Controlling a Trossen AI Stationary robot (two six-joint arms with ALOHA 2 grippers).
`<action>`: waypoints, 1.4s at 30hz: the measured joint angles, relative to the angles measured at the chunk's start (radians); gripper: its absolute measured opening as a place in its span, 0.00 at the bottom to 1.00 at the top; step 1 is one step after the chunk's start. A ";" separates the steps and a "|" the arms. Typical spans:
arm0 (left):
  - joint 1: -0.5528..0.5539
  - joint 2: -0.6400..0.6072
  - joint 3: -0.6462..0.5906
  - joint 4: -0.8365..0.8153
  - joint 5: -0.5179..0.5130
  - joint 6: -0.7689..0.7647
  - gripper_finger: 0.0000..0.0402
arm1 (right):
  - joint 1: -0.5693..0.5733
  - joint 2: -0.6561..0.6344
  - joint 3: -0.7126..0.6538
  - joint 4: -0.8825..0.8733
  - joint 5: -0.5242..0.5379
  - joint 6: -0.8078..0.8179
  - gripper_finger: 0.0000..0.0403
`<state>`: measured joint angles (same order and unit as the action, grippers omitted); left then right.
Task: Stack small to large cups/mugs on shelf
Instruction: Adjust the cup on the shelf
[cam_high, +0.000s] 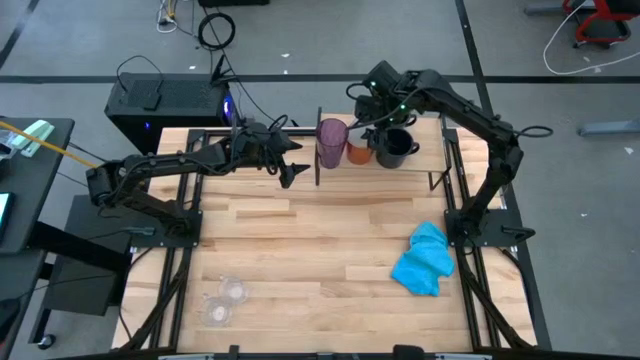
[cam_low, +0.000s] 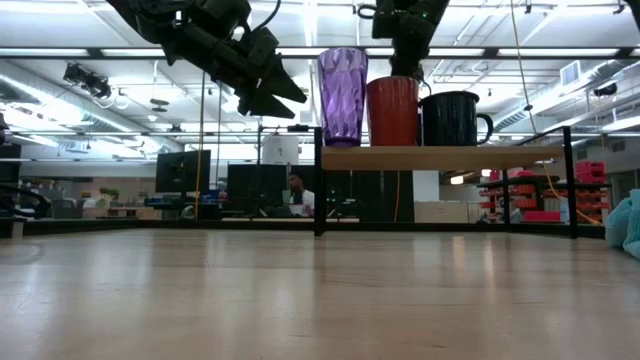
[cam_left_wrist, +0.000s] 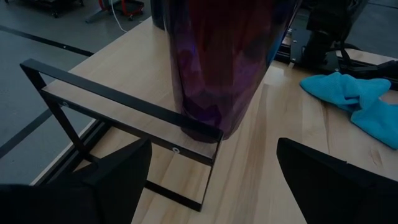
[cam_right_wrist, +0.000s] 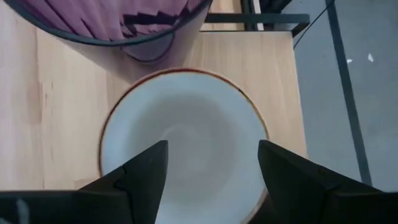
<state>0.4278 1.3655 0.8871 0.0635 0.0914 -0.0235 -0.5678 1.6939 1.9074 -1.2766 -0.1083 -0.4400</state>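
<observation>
On the shelf (cam_low: 440, 157) at the table's far side stand, left to right, a tall purple tumbler (cam_low: 342, 95), an orange mug (cam_low: 392, 110) with a white inside (cam_right_wrist: 186, 137) and a dark navy mug (cam_low: 452, 118), each on its base. My right gripper (cam_right_wrist: 211, 168) hangs open just above the orange mug's mouth, pointing steeply down. My left gripper (cam_high: 290, 168) hovers open to the left of the shelf, aimed at the tumbler (cam_left_wrist: 214, 68) and clear of it. Two small clear cups (cam_high: 227, 300) sit on the table at the near left.
A bright blue cloth (cam_high: 425, 260) lies crumpled on the tabletop near the right arm's base. The shelf's thin black uprights (cam_left_wrist: 124, 106) stand between my left gripper and the tumbler. Bare slatted wood stretches across the table's middle and near side.
</observation>
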 joint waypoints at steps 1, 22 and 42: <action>0.000 0.000 0.000 0.000 0.000 0.000 0.88 | 0.000 0.000 0.013 -0.011 0.000 0.000 0.64; -0.006 -0.207 0.036 -0.412 0.000 -0.004 0.88 | 0.182 -0.051 0.176 -0.173 0.003 0.130 0.57; -0.335 -0.214 0.207 -1.163 0.109 -0.269 0.88 | 0.557 -0.383 -0.513 0.286 0.077 0.374 0.50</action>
<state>0.0926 1.1513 1.0939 -1.0992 0.2000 -0.2921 -0.0106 1.3105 1.3944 -0.9905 -0.0317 -0.0663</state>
